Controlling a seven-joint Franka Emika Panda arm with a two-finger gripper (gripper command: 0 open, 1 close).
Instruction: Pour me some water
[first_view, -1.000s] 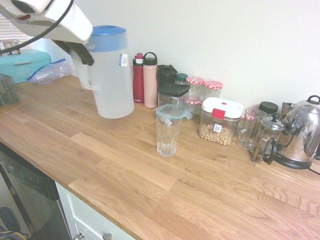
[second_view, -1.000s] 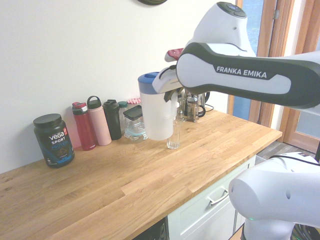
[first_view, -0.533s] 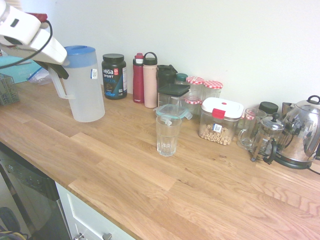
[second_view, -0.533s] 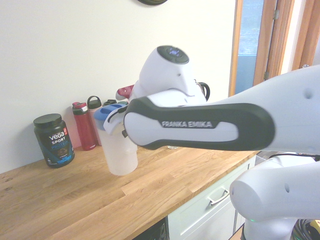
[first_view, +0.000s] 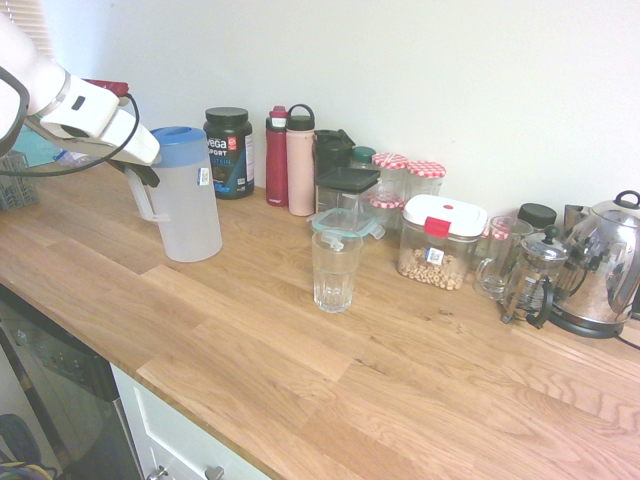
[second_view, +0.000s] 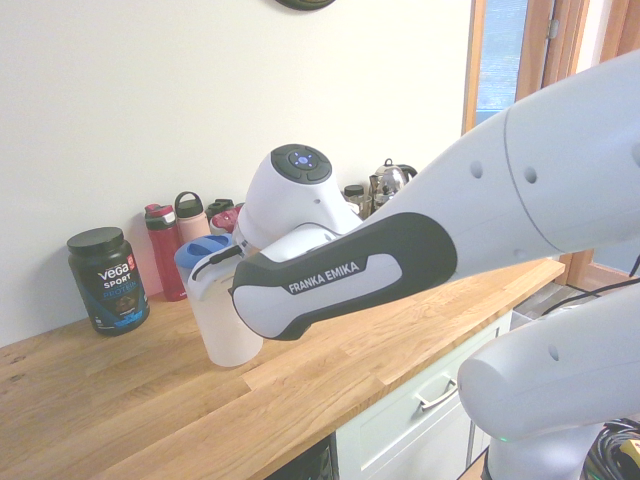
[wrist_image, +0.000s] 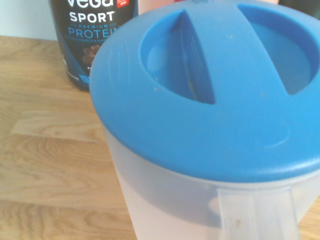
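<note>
Since the last look a second ago, I've carried the pitcher (first_view: 187, 195) away from the glass (first_view: 335, 270) and down toward the tabletop (first_view: 300, 350). Back then it hung high, right by the glass; now it stands upright, well clear of it, just in front of the protein tub (first_view: 228, 152). Base looks at or just on the wood in both exterior views, but I can't confirm contact.

The gripper (first_view: 145, 178) is at the handle side, fingers clenched on the pitcher's handle. The first exterior view shows them dark and tight against it. The second exterior view is mostly blocked by my own arm, with only the blue lid (second_view: 203, 250) and part of the body peeking out. The wrist view shows the lid from above, seated, with the tub behind it.

The water: can't make out a level in the glass or the pitcher. Glass walls look clear, and there's maybe something in the bottom, but I won't call it.

My read is that the pour is over and this is the put-back. What's left is to settle the base flat, release the handle and back off without catching it. Main risk is tipping the pitcher on withdrawal, or nudging the tub or the bottles (first_view: 288, 160) behind.
</note>
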